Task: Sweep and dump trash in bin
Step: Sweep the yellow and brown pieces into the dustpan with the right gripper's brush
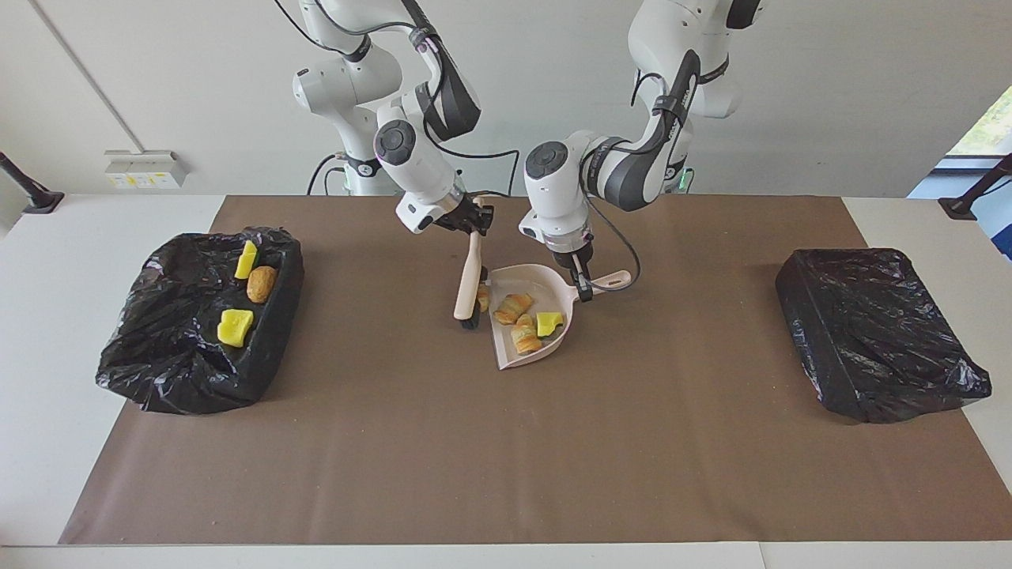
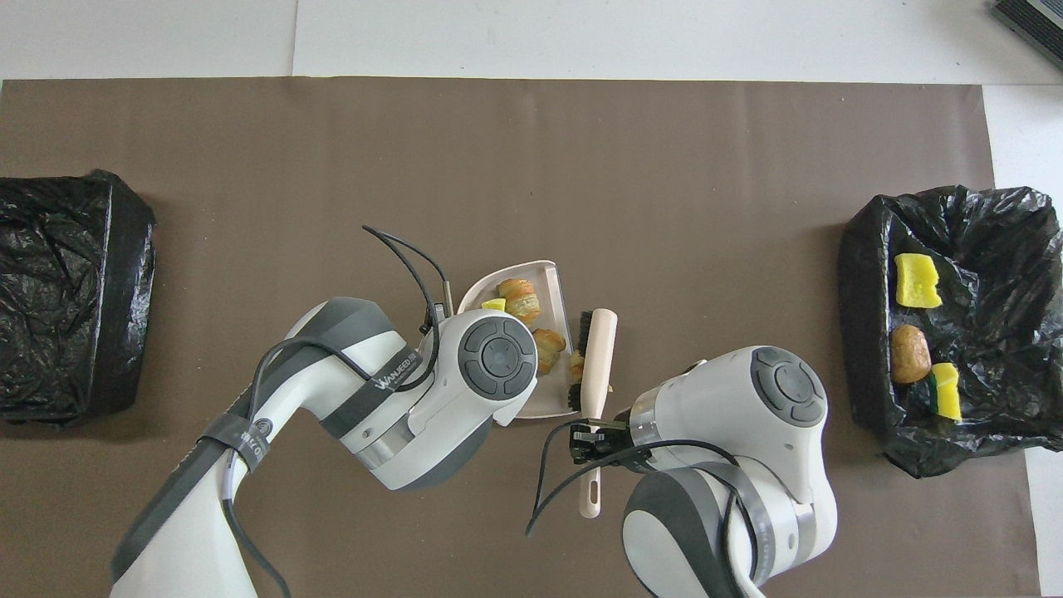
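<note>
A: At mid-table, the right gripper (image 1: 473, 225) is clamped on the handle of the hand brush (image 1: 468, 286); the left gripper (image 1: 583, 287) is closed on the handle of the pink dustpan (image 1: 545, 348). Where is the trash?

B: Two croissant-like pieces (image 1: 514, 307) and a yellow sponge scrap (image 1: 549, 322) lie in the pan. A third croissant piece (image 1: 483, 298) sits at the pan's open lip, touching the bristles. Three more scraps, two yellow sponges (image 1: 235, 326) and a brown lump (image 1: 261, 284), lie in the lined bin (image 1: 158, 356) at the right arm's end. A second lined bin (image 1: 877, 336), at the left arm's end, shows nothing in it.

A: Orientation?

B: The brush's long axis runs nearly toward and away from the robots, head farther out, handle slanting up to the gripper. Bristles face the pan mouth, which opens toward the right arm's end; the pan handle (image 1: 613, 280) points toward the left arm's end.

A: Likely faults?

B: The lip piece, only partly in, may roll along the bristles and escape past the brush's head. Pushing too hard could shove the pan against its grip. When lifted, an under-tilted pan may spill loose pieces out of its open mouth before reaching a bin.
</note>
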Motion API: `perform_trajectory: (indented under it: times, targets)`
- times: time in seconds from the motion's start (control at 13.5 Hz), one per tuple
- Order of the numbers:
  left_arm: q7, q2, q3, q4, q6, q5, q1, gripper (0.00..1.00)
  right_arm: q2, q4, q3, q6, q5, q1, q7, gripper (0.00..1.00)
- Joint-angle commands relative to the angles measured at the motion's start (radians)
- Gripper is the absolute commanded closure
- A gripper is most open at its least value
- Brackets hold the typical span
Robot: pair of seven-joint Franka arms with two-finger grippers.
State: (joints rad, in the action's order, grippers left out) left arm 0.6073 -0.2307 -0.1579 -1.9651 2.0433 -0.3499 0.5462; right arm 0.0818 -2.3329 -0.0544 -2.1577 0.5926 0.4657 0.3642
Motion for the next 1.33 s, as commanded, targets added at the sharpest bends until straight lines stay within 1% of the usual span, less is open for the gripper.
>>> perform_trajectory:
  times: [0.0, 0.07, 0.22, 0.37, 0.52, 0.59, 0.74, 0.89, 1.04, 1.19, 1.26]
  targets:
    - [-0.006, 0.039, 0.008, -0.055, 0.005, -0.017, 0.008, 1.0, -0.028, 0.027, -0.001, -0.094, 0.175, 0.014, 0.012, 1.0]
    - [-0.014, 0.037, 0.008, -0.055, 0.009, -0.014, 0.003, 1.0, -0.04, 0.049, -0.001, -0.097, 0.199, 0.021, 0.022, 1.0]
    - [-0.02, 0.036, 0.008, -0.057, 0.029, -0.011, 0.0, 1.0, -0.057, 0.078, -0.001, -0.102, 0.202, 0.022, 0.065, 1.0]
    - [-0.02, 0.034, 0.008, -0.057, 0.034, -0.009, -0.003, 1.0, -0.054, 0.087, -0.001, -0.097, 0.202, 0.021, 0.067, 1.0]
    - [-0.02, 0.03, 0.008, -0.058, 0.052, 0.02, -0.014, 1.0, -0.05, 0.099, 0.001, -0.085, 0.182, 0.016, 0.055, 1.0]
    - [-0.017, 0.028, 0.008, -0.058, 0.07, 0.037, -0.017, 1.0, -0.047, 0.099, 0.001, -0.071, 0.155, 0.019, 0.065, 1.0]
    - [-0.003, 0.022, 0.008, -0.051, 0.075, 0.037, -0.047, 1.0, -0.013, 0.081, 0.002, -0.032, 0.045, 0.015, 0.074, 1.0]
    - [0.035, 0.031, 0.008, -0.046, 0.077, 0.037, -0.077, 1.0, 0.006, 0.081, 0.008, 0.05, -0.038, 0.007, 0.085, 1.0]
    - [0.141, 0.063, 0.008, -0.047, 0.064, 0.038, -0.12, 1.0, 0.021, 0.081, 0.01, 0.08, -0.101, 0.005, 0.088, 1.0]
    - [0.176, 0.097, 0.009, -0.054, 0.046, 0.038, -0.159, 1.0, 0.035, 0.083, 0.011, 0.12, -0.187, 0.004, 0.103, 1.0]
    - [0.198, 0.115, 0.011, -0.055, 0.026, 0.037, -0.184, 1.0, 0.042, 0.081, 0.002, 0.125, -0.233, 0.005, 0.155, 1.0]
